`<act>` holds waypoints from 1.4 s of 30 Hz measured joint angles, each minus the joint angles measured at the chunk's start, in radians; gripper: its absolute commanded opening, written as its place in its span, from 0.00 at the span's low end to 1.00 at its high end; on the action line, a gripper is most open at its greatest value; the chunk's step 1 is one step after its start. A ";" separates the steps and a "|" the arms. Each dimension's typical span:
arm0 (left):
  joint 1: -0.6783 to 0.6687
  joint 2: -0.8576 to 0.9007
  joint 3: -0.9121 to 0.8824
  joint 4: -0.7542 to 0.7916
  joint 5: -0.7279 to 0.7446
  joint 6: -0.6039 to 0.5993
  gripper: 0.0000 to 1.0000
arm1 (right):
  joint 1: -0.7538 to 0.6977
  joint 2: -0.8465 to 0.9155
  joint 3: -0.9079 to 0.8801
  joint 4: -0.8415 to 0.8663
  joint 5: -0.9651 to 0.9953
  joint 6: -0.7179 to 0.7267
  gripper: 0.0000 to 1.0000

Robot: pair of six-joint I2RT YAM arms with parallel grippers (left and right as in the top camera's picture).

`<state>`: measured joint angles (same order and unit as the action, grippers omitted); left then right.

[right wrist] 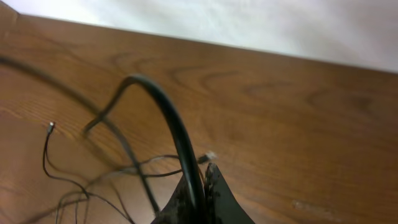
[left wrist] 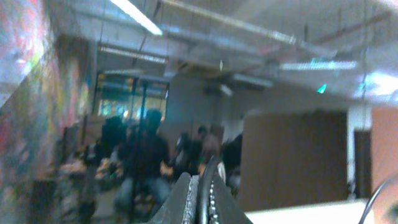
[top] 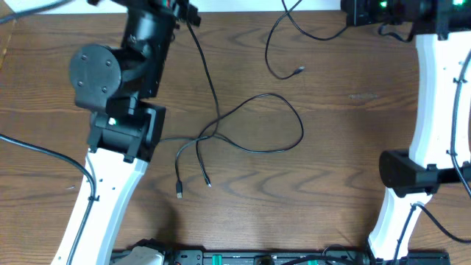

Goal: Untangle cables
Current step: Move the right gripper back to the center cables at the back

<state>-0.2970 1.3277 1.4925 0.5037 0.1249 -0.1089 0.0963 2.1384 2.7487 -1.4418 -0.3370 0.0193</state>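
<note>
Thin dark cables [top: 215, 126], looped and crossed; left pincer [left wrist: 200, 193], right pincer [right wrist: 204, 186] clenched on them.

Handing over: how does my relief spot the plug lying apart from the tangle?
On the wooden table, find the middle of the far edge. A thin black cable curls from there to a small plug. It lies alone; the other two plug ends sit together near the left arm.
</note>
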 measured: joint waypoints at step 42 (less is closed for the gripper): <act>-0.004 0.265 0.444 -0.416 0.275 -0.150 0.08 | -0.157 0.151 -0.039 -0.102 -0.319 -0.358 0.99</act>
<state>-0.3012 1.5925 1.9362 0.0875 0.3996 -0.2584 -0.0605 2.2894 2.7094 -1.5436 -0.6563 -0.3386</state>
